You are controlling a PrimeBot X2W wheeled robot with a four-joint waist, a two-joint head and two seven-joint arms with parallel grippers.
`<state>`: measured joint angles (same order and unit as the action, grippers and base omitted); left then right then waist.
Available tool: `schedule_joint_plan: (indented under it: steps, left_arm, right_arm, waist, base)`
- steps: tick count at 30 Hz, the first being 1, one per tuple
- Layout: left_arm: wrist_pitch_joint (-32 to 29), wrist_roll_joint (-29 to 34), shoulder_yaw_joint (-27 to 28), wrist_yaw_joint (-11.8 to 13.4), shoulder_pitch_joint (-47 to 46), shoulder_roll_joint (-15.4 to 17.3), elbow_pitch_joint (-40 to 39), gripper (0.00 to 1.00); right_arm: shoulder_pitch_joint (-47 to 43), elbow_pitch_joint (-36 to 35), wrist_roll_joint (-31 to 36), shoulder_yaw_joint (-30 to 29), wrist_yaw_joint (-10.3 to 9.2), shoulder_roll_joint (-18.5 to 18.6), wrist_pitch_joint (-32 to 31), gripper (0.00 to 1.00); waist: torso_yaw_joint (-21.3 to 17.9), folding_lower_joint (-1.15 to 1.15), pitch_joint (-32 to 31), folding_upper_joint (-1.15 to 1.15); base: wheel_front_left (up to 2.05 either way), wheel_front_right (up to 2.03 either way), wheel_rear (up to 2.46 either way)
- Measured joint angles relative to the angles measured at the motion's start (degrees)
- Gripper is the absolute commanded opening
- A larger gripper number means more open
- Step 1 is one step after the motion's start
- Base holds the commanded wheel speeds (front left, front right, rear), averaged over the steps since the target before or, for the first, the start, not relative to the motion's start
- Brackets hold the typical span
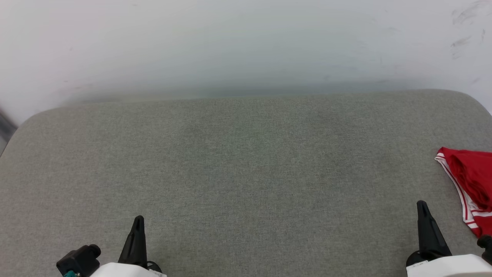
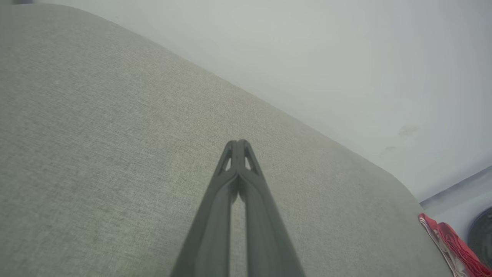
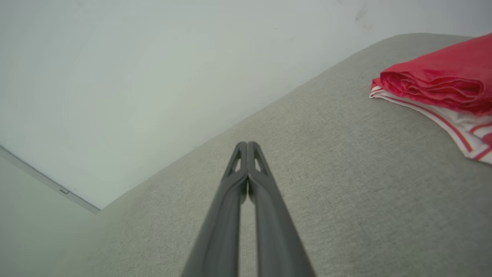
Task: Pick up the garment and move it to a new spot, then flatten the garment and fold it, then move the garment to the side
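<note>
Evidently folded into a loose bundle, the garment (image 1: 472, 179) lies at the right edge of the grey cushion (image 1: 246, 161). Thin and soft, it should sag and slip, so pinch the layers near the striped trim. Left tool (image 2: 238, 144) and right tool (image 3: 248, 145) are pressed together, empty

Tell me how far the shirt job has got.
Looks done: the garment lies in a folded stack at the right edge of the grey surface. In hand: nothing; the left gripper and right gripper are shut, empty, apart from it. Left: seemingly nothing, though part of the garment is cut off.
</note>
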<state>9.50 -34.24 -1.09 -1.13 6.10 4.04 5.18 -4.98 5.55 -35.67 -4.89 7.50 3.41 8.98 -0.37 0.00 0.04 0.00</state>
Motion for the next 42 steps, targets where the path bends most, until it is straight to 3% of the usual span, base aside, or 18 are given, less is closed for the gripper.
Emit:
schedule_joint_plan:
  steps: [19, 42]
  left_arm:
    - [-3.3, -16.5, 0.9, -1.8, -3.1, 0.5, 2.3, 0.0]
    - [-6.9, -32.3, 2.1, -3.3, -6.2, 0.7, 4.5, 0.0]
  right_arm:
    - [2.7, 2.2, -15.8, 0.3, 0.0, 0.3, -3.5, 0.0]
    - [5.5, 4.4, -30.9, 0.3, 0.0, 0.5, -7.3, 0.0]
  waist:
    - [0.1, 0.0, 0.0, 0.0]
    - [0.2, 0.0, 0.1, 0.0]
  base:
    - [0.0, 0.0, 0.0]
    - [0.0, 0.0, 0.0]
